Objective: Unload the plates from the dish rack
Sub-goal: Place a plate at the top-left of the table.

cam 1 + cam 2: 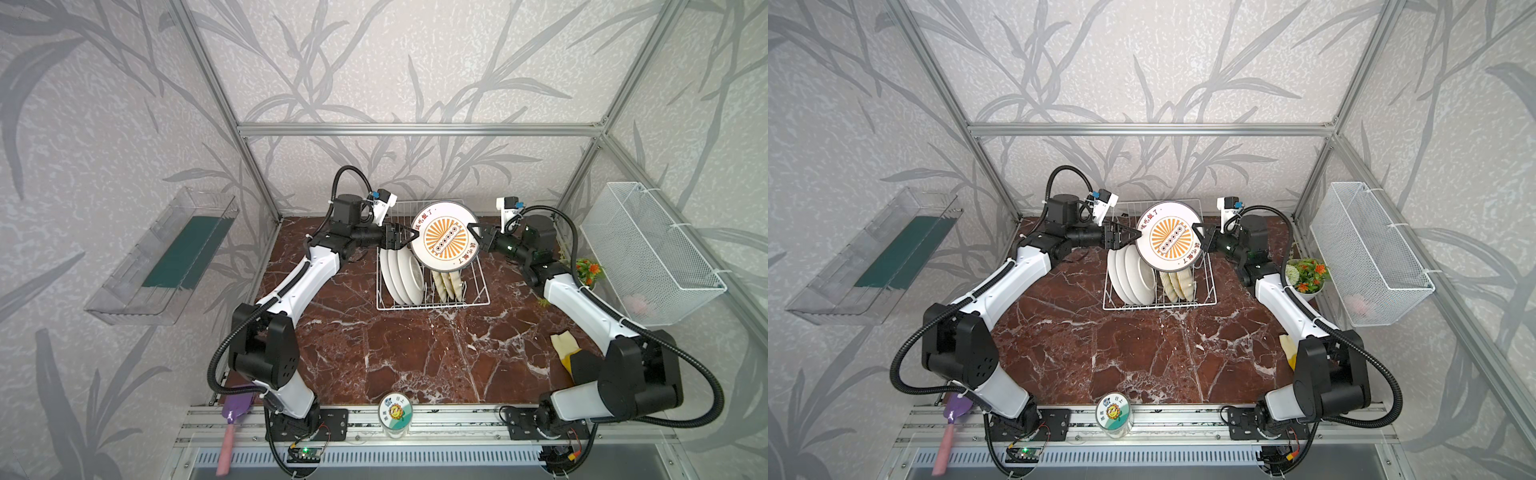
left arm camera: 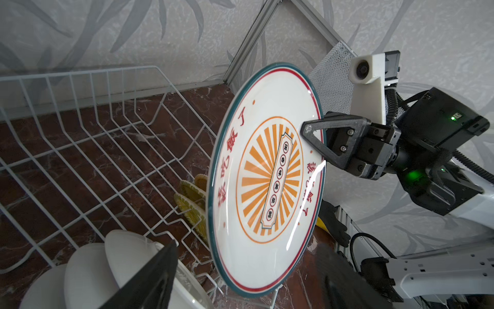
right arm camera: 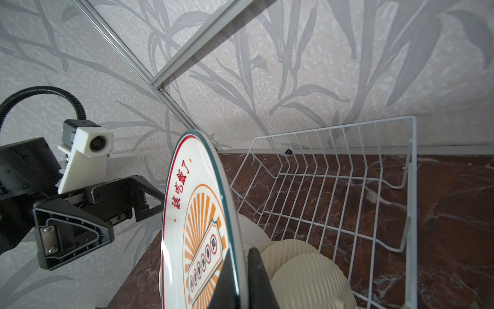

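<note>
Mid-frame, a white plate (image 1: 444, 237) with teal rim, orange sunburst and red characters hangs tilted above the dish rack (image 1: 478, 286). The right claw (image 1: 471, 229) is clenched on its edge, and the left claw (image 1: 409, 240) is spread at the opposite edge.

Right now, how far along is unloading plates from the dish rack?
Done: no plate lies on the marble table. In hand: the right tool grips a white round ceramic plate with an orange sunburst face above the white wire dish rack; the open left tool is by the plate's rim. Left: three white plates and three yellow woven plates in the rack.
</note>
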{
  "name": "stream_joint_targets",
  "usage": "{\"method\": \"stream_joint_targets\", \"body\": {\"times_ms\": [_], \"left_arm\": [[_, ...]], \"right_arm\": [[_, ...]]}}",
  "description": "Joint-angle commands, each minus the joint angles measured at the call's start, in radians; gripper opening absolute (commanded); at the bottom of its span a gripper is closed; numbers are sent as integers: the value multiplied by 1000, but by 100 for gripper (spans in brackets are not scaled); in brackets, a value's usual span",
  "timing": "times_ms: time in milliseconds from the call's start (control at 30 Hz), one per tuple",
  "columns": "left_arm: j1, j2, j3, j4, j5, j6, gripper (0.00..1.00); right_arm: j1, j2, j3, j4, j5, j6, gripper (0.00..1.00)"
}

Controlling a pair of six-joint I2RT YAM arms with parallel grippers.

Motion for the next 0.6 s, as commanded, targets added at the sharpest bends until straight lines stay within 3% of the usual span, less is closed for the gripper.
{"method": "stream_joint_targets", "body": {"times_ms": [0, 200, 567], "left_arm": [[-11, 19, 64, -65, 85, 19, 79], [-30, 40, 78, -81, 106, 34, 74], [-35, 72, 116, -81, 109, 30, 38]], "right_arm": [[1, -41, 3, 147, -70, 12, 0], [4, -31, -1, 169, -92, 17, 0], [11, -8, -3, 204, -118, 58, 0]]}}
